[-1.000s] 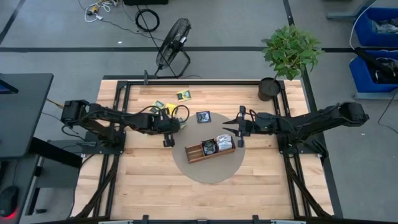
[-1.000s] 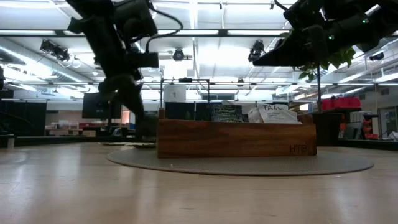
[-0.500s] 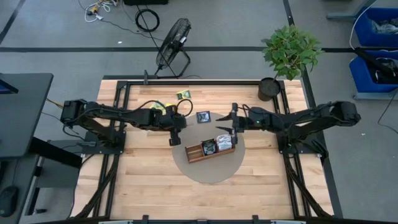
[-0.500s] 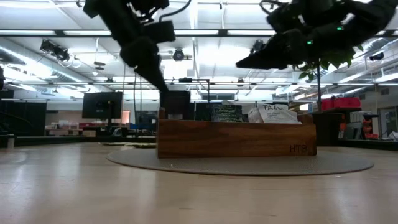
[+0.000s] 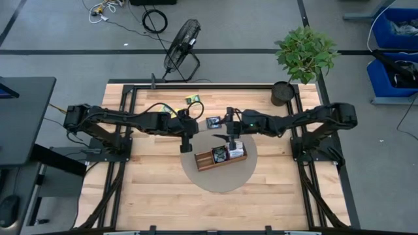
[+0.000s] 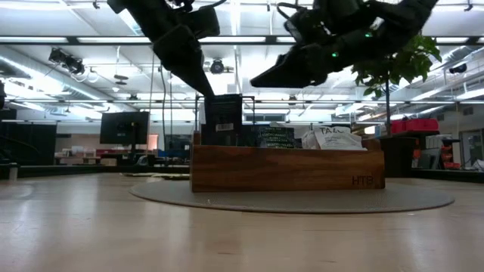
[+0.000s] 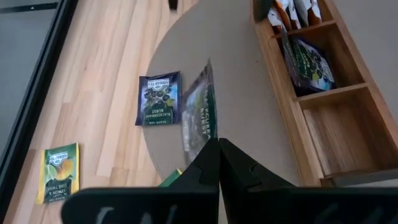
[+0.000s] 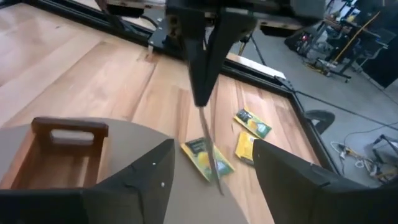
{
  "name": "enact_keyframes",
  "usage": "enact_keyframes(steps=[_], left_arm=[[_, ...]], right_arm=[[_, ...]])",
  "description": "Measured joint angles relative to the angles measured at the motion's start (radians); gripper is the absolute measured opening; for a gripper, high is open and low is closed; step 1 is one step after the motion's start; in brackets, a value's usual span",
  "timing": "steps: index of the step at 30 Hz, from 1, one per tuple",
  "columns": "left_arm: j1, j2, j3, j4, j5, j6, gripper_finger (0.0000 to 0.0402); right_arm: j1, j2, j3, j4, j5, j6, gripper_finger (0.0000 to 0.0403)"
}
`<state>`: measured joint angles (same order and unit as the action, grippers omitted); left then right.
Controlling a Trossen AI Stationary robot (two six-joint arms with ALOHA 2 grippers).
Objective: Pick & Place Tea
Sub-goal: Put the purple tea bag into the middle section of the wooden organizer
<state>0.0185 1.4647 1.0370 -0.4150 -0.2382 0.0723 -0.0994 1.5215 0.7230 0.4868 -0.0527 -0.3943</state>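
Mat (image 5: 225, 179) edge: left gripper (image 7: 217, 163), probably dark sachet (image 7: 200, 115)

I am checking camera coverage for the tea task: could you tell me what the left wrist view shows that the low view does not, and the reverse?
Only the left wrist view shows the loose sachets lying flat: a dark blue sachet on the round mat and a yellow sachet on the wooden tabletop, plus the tray's empty end compartment.

Only the low view shows more than the fingertips of the right gripper, open, above the tray.

Both show the wooden tray and the left gripper, shut on a held sachet.
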Motion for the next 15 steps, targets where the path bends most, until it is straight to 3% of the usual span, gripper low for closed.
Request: enact_keyframes(steps=[15], left_arm=[[0.000, 0.000, 0.000, 0.020, 0.014, 0.000, 0.0001]], right_arm=[[-0.008, 0.150, 0.153, -0.081, -0.072, -0.008, 0.0206]])
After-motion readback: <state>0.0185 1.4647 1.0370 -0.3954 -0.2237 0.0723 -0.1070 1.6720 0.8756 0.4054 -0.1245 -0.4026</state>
